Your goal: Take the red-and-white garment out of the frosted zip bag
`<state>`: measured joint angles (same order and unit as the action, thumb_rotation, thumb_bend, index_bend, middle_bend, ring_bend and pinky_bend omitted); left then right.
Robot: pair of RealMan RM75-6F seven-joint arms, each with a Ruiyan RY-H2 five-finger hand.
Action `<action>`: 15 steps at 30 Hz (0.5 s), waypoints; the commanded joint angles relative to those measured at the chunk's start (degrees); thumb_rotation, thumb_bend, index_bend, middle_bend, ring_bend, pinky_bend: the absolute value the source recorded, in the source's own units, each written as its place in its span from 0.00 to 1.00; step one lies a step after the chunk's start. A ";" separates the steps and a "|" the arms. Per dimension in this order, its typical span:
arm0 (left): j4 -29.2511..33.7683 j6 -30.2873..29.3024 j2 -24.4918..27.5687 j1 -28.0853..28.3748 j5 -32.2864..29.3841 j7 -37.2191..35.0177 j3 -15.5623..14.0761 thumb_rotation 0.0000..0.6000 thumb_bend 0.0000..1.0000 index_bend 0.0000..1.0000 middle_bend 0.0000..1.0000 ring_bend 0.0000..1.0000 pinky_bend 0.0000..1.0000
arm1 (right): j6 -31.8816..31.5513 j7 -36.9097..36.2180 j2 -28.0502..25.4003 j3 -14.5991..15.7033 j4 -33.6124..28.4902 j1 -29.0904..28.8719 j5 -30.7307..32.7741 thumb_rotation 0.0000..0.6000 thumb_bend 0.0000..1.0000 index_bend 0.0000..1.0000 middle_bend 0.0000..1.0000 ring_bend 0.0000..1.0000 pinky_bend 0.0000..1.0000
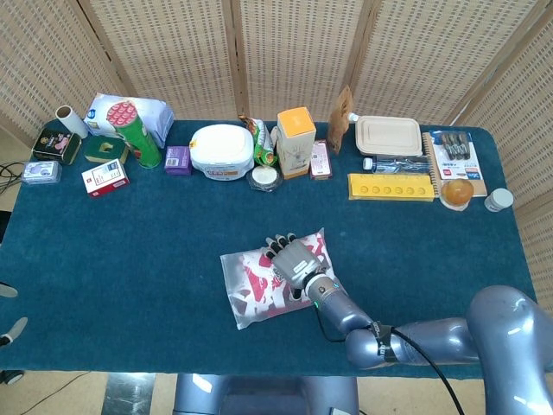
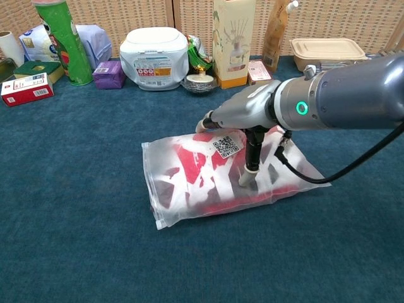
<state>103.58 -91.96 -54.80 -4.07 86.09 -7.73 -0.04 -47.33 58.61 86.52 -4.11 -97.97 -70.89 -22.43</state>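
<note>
The frosted zip bag [image 2: 230, 177] lies flat on the table [image 2: 76, 208], well in front of the white lidded tub [image 2: 155, 50], and the red-and-white garment [image 2: 202, 170] is wholly inside it, so by my judgement nothing of the removal is done yet: the bag has to be opened and the garment drawn out. The right hand [image 2: 247, 112] is over the bag's far half, just beside the QR sticker [image 2: 227, 146], palm down with its fingers [image 2: 207, 120] spread and the thumb pressing onto the plastic; it grips nothing. Which edge carries the zip, and whether it is sealed, I cannot make out. The left hand [image 1: 7, 311] shows only as fingertips at the head view's edge, far from the bag, so its state I cannot tell.
</note>
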 commanded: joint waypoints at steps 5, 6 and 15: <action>-0.03 0.21 -0.12 0.02 0.21 -0.16 -0.05 1.00 0.22 0.44 0.37 0.25 0.26 | 1.36 -1.60 2.52 2.77 2.47 -1.82 -0.84 0.76 0.09 0.14 0.19 0.27 0.31; 0.01 0.14 -0.09 -0.02 0.28 -0.16 -0.05 1.00 0.22 0.44 0.37 0.25 0.26 | 1.29 -2.37 2.97 2.85 3.00 -1.58 -2.05 0.76 0.11 0.22 0.26 0.36 0.39; 0.28 0.53 0.34 -0.09 0.41 -0.33 -0.29 1.00 0.22 0.44 0.37 0.25 0.26 | 2.32 -13.83 4.18 1.81 6.00 3.03 -15.41 0.91 0.26 0.75 0.75 0.91 0.90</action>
<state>103.82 -91.49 -54.50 -4.19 86.53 -8.05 -0.32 -45.66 48.87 90.57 -1.71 -92.89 -69.83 -33.54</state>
